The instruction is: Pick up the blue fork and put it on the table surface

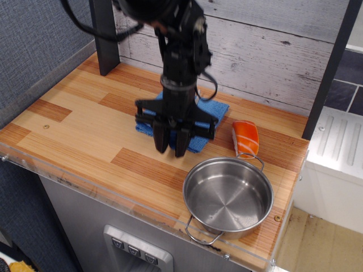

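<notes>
My black gripper [172, 148] hangs fingers-down over the front edge of a folded blue cloth [214, 110] on the wooden table surface [85, 119]. Its two fingers [161, 140] are drawn close together with a narrow gap between them, and their tips sit a little above the wood. The blue fork does not show on the cloth or on the table. It is hidden between and behind the shut fingers. The arm covers most of the cloth's middle.
A steel pot [266, 188] with two handles stands at the front right, close to the gripper. An orange and white salmon sushi toy [245, 137] lies right of the cloth. A black post [105, 39] stands at the back left. A clear plastic rim [85, 182] runs along the front edge.
</notes>
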`<state>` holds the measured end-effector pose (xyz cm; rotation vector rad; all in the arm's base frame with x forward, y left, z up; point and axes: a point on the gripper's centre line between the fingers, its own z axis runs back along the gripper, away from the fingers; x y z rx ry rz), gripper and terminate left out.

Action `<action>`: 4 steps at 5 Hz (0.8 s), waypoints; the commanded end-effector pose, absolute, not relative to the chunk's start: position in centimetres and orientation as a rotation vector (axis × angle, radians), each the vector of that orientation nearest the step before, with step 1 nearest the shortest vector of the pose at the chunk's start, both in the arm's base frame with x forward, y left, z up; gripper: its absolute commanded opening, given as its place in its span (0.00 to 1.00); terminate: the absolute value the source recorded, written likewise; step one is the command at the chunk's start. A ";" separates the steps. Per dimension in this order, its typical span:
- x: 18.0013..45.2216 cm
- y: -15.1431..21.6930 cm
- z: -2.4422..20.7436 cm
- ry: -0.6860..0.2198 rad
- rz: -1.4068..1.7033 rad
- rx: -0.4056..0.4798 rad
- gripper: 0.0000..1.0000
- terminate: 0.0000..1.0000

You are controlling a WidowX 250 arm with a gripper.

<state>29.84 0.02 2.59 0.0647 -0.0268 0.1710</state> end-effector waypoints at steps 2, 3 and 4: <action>28.8 4.0 13.6 -0.271 0.215 0.027 0.00 0.00; 26.4 8.1 13.7 -0.255 0.303 0.032 0.00 0.00; 24.8 10.4 12.4 -0.214 0.346 0.016 0.00 0.00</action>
